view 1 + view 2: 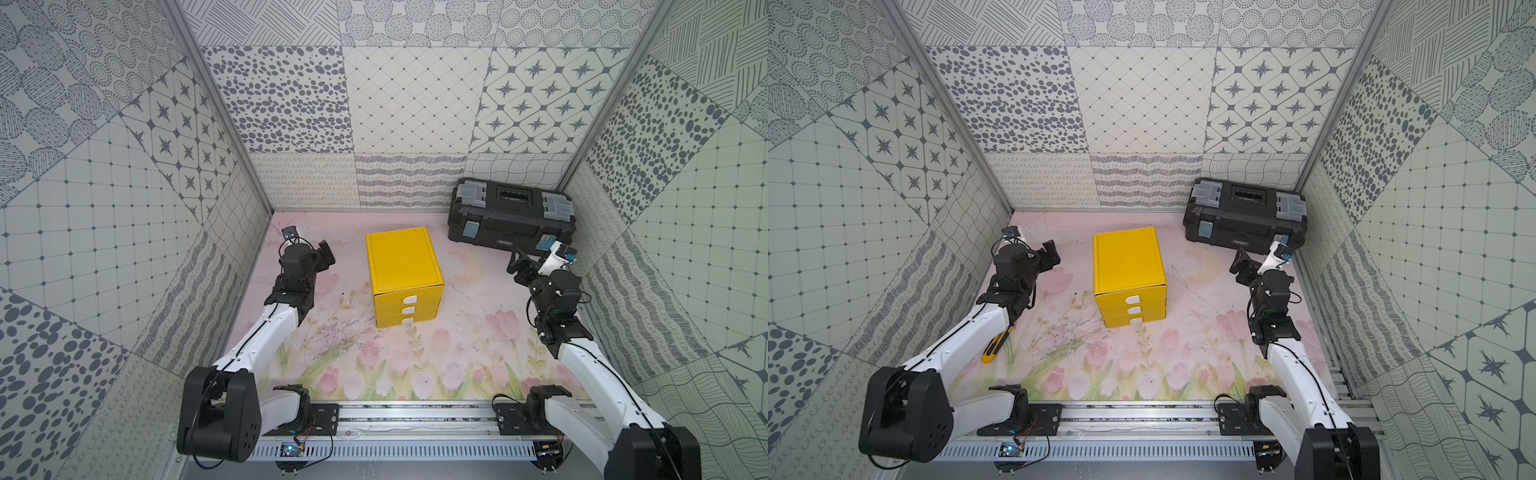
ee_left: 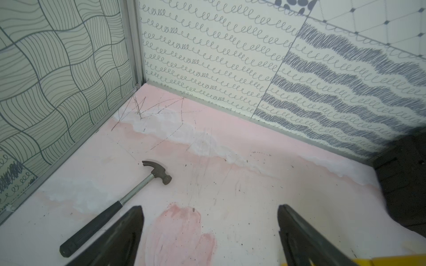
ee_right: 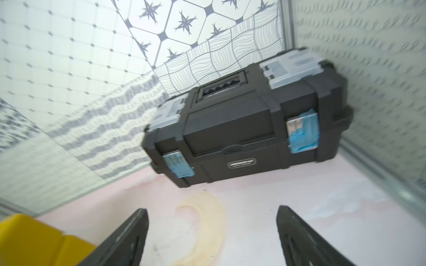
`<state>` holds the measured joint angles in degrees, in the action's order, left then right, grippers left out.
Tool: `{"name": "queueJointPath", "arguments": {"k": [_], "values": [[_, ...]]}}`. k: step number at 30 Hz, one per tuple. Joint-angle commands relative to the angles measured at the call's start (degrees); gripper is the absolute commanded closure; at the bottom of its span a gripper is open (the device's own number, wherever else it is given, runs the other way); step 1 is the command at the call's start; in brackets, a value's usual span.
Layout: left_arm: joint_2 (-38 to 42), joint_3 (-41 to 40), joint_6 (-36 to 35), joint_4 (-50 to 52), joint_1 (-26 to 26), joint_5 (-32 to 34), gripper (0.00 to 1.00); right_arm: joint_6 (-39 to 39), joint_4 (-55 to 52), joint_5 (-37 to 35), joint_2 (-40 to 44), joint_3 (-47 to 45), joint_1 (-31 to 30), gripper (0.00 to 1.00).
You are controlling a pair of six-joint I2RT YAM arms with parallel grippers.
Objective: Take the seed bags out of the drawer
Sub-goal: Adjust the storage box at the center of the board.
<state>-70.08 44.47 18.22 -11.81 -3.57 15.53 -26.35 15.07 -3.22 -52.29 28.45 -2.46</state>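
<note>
The left jaws and the right jaws stand wide and empty either side of the yellow three-drawer cube [image 1: 402,266] on the desk [image 1: 457,332]. Every drawer [image 1: 390,301] is shut, the seed bags unseen (presumably inside). A one-armed tug on a notch [image 1: 410,299] could drag the light cube along rather than open it.

Both arms are the same build. Left arm [image 1: 266,328] and right arm [image 1: 590,365]: glossy white link shells, black joint housings. Big rounded black elbow housing [image 1: 218,419], lower left of frame, has a ring of small holes in its side face. A thin black cable [image 1: 251,334] runs along each white link. Black base plates [image 1: 324,419] with silver screws are bolted to the aluminium rail [image 1: 415,415]. Left gripper [image 2: 209,206] and right gripper [image 3: 211,208]: matte black tapered fingers [image 2: 122,237], each slotted down the middle and lightly scuffed.
</note>
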Motion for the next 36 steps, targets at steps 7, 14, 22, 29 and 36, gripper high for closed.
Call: {"name": "queueJointPath", "arguments": {"k": [7, 14, 22, 29, 36], "values": [[-3.3, 24.3, 3.2, 34.7, 0.4, -23.7, 0.46, -13.7, -16.3, 25.8, 0.6, 2.0, -10.1, 0.5], [-19.7, 48.2, 0.4, 48.7, 0.3, -38.2, 0.58, -16.3, -18.4, 15.2, 2.9, -1.3, -33.3, 0.7], [-32.9, 58.0, 0.7, 53.3, -3.4, -43.4, 0.71, -19.6, -16.0, 8.5, 0.5, -4.1, -45.2, 0.81], [-37.1, 56.7, 2.4, 49.7, -5.1, -44.4, 0.72, -18.6, -13.9, 9.3, -4.9, -0.8, -45.4, 0.82], [-40.1, 56.2, 2.2, 50.9, -5.6, -49.1, 0.73, -16.7, -14.1, 7.2, -10.3, 3.9, -45.1, 0.82]]}}
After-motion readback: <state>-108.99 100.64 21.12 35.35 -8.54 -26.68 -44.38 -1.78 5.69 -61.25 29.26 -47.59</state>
